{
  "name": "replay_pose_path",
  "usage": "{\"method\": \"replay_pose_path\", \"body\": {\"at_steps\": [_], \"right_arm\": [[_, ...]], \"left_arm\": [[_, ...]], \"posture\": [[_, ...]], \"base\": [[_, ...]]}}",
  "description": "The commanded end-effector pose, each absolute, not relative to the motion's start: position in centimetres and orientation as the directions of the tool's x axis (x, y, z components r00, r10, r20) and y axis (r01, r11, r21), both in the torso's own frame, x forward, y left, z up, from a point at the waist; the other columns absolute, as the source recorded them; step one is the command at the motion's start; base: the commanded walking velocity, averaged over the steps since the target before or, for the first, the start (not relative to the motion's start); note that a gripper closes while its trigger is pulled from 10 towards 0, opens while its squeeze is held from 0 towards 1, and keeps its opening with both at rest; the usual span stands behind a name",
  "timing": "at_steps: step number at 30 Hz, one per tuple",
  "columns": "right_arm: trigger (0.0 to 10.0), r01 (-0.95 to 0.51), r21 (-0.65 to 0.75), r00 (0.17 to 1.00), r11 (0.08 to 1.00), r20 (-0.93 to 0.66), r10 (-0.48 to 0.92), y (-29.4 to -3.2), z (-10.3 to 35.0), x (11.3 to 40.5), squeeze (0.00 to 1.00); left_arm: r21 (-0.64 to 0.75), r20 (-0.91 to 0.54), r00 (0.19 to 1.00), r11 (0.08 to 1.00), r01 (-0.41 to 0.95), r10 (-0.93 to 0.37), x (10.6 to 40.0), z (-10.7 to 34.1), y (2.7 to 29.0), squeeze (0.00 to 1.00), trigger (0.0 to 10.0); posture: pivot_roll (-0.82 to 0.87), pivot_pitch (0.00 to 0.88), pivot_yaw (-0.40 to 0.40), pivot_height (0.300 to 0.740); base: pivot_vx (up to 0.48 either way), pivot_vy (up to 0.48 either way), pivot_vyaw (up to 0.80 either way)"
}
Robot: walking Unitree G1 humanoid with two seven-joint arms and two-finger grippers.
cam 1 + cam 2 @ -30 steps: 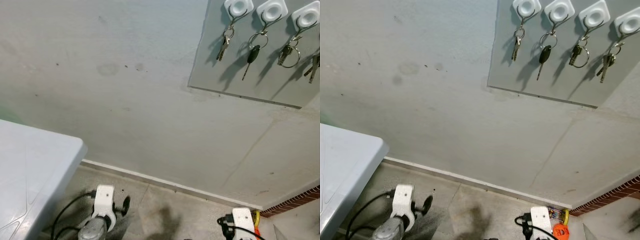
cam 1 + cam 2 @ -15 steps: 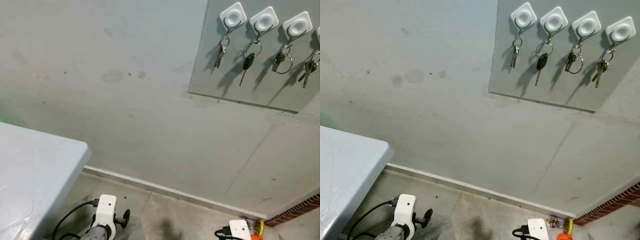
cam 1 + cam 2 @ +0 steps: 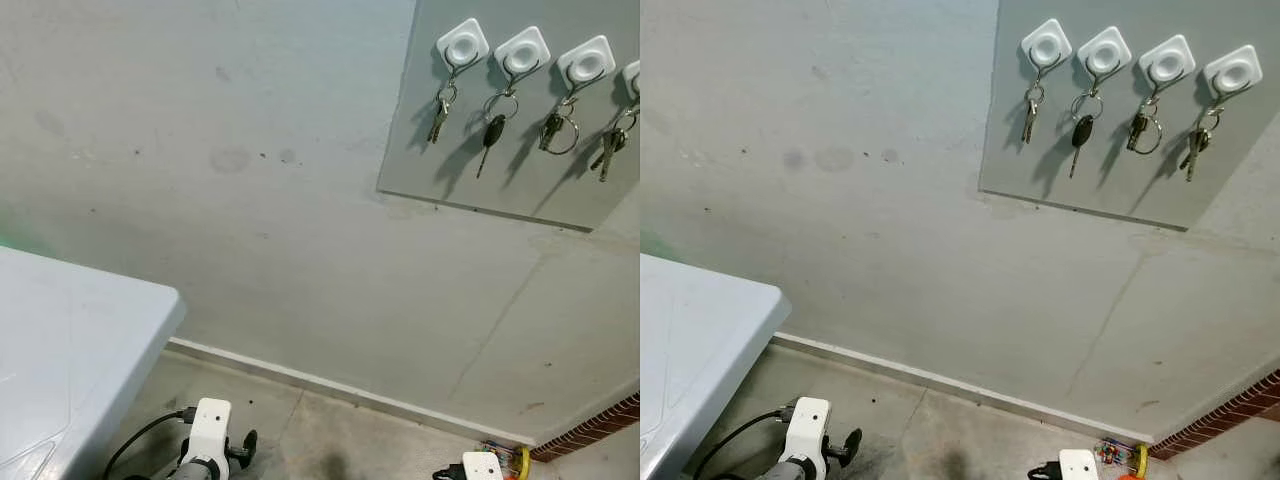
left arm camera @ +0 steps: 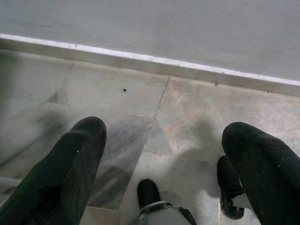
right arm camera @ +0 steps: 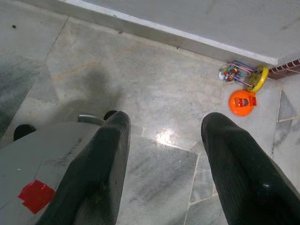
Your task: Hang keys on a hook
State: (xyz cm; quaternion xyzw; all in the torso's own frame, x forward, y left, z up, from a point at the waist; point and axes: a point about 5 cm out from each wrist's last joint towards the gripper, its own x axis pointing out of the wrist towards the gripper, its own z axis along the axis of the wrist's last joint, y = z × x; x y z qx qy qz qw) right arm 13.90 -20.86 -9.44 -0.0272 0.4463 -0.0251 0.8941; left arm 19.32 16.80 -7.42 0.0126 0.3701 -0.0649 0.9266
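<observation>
Four sets of keys hang from a row of four white square hooks on a grey panel (image 3: 1080, 190) fixed to the wall, in the upper right of the head-camera frame. From the left of the row: a small silver key set (image 3: 1031, 111) on the first hook (image 3: 1045, 46), a black-headed car key (image 3: 1081, 133) on the second hook (image 3: 1105, 54), a bunch on a large ring (image 3: 1142, 130) on the third hook (image 3: 1166, 63), and another bunch (image 3: 1195, 148) on the fourth hook (image 3: 1231, 72).

Below the panel, the pale wall (image 3: 250, 220) carries faint stains and meets a marble-tiled floor (image 3: 910, 430) at a light skirting strip. The corner of a white bench (image 3: 70, 340) juts in from the lower left of the frame.

Both arms hang low at the bottom edge. The left end effector (image 4: 164, 159) points at the floor with its two black fingers spread wide apart and nothing between them. The right end effector (image 5: 161, 161) likewise has its fingers parted and empty over the tiles. Near the skirting in the right wrist view lie an orange toy (image 5: 242, 101) and a bead-maze toy with a yellow base (image 5: 243, 75), just beside each other. A strip of brick (image 3: 1230, 410) shows at the lower right.
</observation>
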Motion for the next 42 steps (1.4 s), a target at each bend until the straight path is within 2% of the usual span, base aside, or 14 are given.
{"method": "replay_pose_path", "body": {"at_steps": [1,33,42], "right_arm": [[10.0,0.03,-0.065,0.59,0.997,-0.805,-0.07,-20.89,-9.53,13.74,0.0],[10.0,0.039,-0.049,0.577,0.998,-0.814,-0.062,-20.6,-9.82,13.03,0.0],[10.0,0.043,-0.046,0.577,0.998,-0.814,-0.063,-20.59,-9.85,12.91,0.0]], "left_arm": [[-0.028,-0.7,0.705,0.991,0.134,-0.115,19.11,-7.58,16.84,0.0,10.0],[-0.049,-0.701,0.703,0.991,0.122,-0.121,18.83,-7.71,16.77,0.0,10.0],[-0.052,-0.702,0.702,0.991,0.12,-0.121,18.76,-7.74,16.75,0.0,10.0]], "posture": [[0.01,0.024,-0.011,0.74],[0.01,0.034,-0.015,0.74],[0.01,0.045,-0.017,0.74]], "base": [[0.0,0.0,0.0],[0.0,0.0,0.0],[0.0,-0.347,0.0]]}}
